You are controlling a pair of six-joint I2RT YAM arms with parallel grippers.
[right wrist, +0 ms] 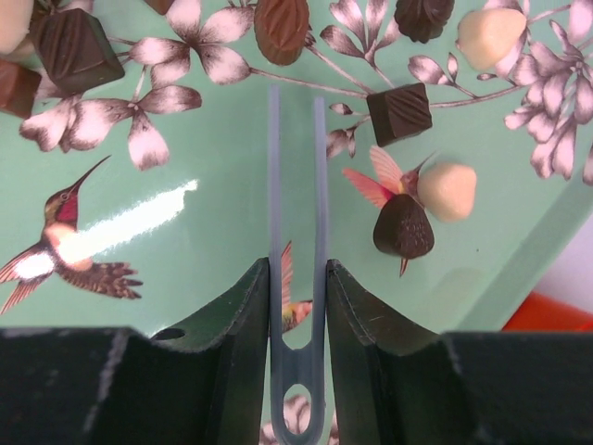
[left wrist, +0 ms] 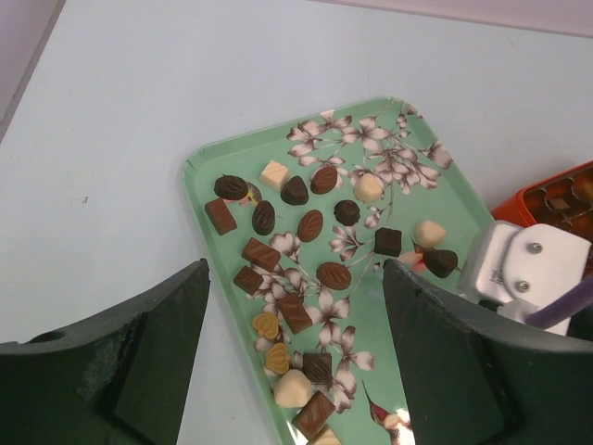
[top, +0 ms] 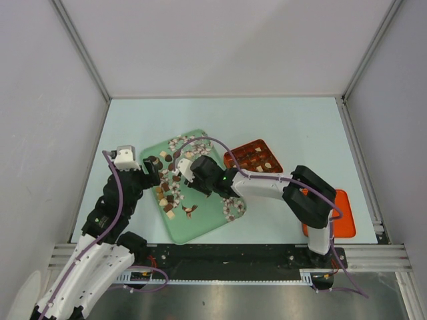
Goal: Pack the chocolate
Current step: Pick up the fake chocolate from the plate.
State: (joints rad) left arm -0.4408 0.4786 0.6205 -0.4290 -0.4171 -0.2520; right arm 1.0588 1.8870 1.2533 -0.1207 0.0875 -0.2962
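Chocolate [left wrist: 310,225] on green tray [left wrist: 232,169], pale table [left wrist: 139,93]

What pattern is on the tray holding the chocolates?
Tray: mint green with blossoms and hummingbirds; right wrist view shows it best.

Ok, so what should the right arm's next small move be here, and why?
Probably ease the right pincer forward a little. It is shut on thin tweezers whose tips sit over bare tray, gripping nothing, and the oval brown chocolate lies just ahead of them, nearly in line. The left pincer hangs open over the tray's other side, not involved.
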